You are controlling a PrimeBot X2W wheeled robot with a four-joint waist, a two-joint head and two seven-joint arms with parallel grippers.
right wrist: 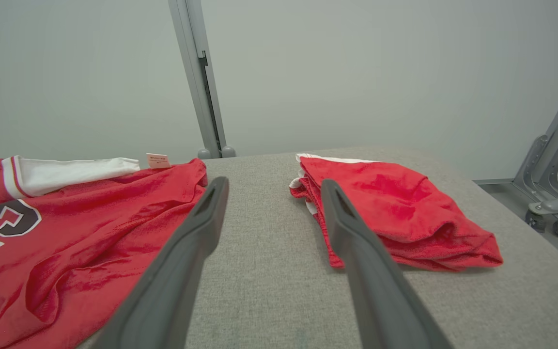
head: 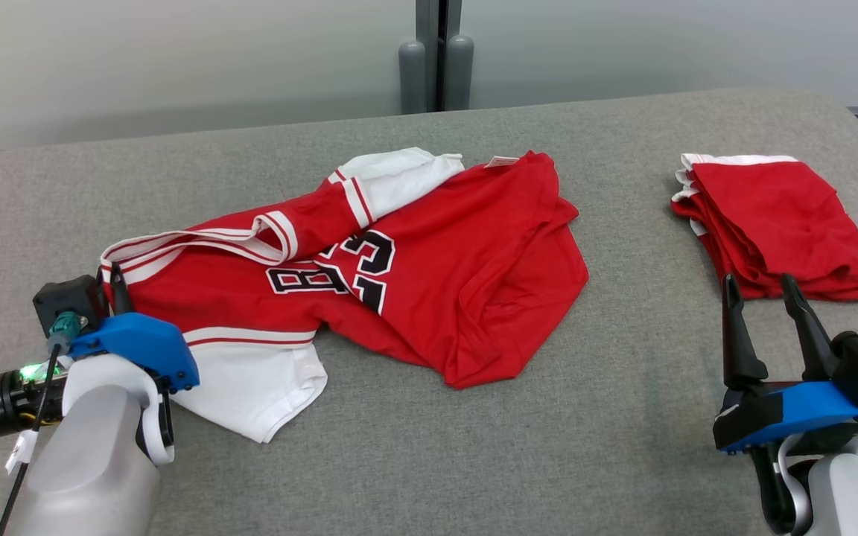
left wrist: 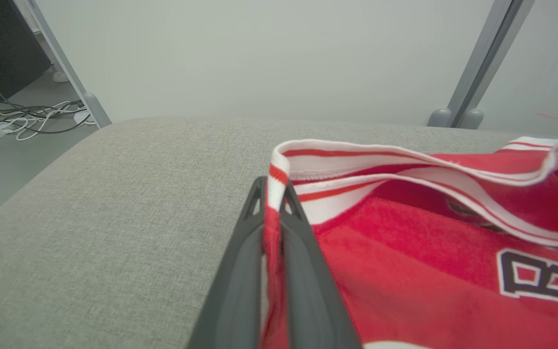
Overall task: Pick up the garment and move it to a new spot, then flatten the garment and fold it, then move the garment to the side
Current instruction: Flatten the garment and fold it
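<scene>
Red jersey (head: 459,253) looked limp and light, best taken by its trim (left wrist: 356,148). Left tool (left wrist: 273,194) clamped that at nine o'clock; right tool (head: 759,283) gaped.

Soft, even light poured from above over the gray padded surface (head: 414,461), bright and flat. Shadows were faint, just a thin dark rim under the folded red cloth (right wrist: 405,228) and the jersey (head: 474,298). The head view was crisp, and a green lamp (head: 29,370) glowed on the left wrist. Close to the lenses, the fingers (right wrist: 182,271) of the right gripper (right wrist: 274,183) and those of the left gripper (left wrist: 274,186) were smeared and soft, and the posts (left wrist: 482,63) leaned at the wide-angle edges.
</scene>
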